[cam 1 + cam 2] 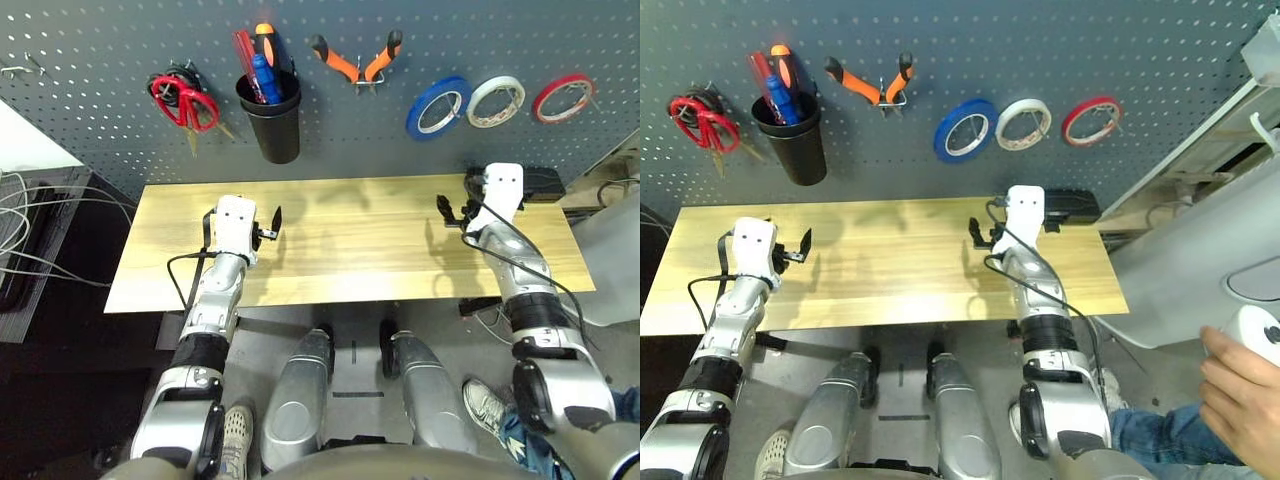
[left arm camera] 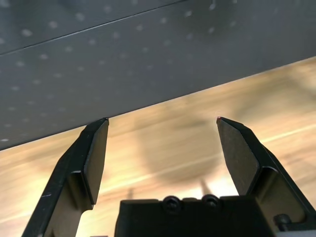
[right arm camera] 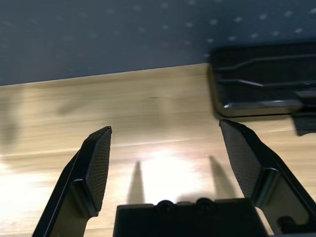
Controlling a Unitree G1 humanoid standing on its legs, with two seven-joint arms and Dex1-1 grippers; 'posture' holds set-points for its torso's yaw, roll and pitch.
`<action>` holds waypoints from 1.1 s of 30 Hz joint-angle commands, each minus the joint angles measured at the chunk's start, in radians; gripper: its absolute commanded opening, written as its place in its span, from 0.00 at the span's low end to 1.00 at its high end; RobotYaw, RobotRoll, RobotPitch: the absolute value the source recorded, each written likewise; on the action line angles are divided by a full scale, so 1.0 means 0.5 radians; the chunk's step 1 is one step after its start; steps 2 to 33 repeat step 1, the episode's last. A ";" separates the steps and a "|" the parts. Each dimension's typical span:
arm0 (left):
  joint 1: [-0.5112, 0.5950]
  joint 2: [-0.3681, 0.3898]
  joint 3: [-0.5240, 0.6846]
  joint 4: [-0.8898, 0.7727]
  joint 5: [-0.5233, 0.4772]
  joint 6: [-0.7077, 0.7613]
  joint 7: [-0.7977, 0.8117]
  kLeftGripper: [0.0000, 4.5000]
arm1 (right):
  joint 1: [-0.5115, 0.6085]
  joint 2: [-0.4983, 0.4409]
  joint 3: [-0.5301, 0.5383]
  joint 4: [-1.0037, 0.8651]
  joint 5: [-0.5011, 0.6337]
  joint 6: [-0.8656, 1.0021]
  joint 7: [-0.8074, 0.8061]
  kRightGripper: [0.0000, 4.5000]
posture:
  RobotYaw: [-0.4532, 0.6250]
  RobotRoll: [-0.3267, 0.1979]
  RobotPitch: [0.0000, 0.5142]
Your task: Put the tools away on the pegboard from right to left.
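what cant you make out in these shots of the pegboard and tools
- Lower part of the blue-handled screwdriver: hidden inside the black cup, both eye views.
- Black-handled scissors: mostly covered by the red-handled scissors, left eye view.
- Pliers: the jaws and hook overlap, too small to separate.
- Black box: cut off by the picture's edge in the right wrist view; what it is stays unclear.
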 commanded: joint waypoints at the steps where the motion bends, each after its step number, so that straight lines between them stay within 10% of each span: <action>1: 0.013 -0.017 -0.026 0.079 0.017 0.071 0.005 0.99 | -0.023 -0.040 -0.022 0.143 -0.017 -0.079 0.031 1.00 | 0.47 0.62 0.57; 33: 0.013 -0.017 -0.026 0.079 0.017 0.071 0.005 0.99 | -0.023 -0.040 -0.022 0.143 -0.017 -0.079 0.031 1.00 | 0.47 0.62 0.57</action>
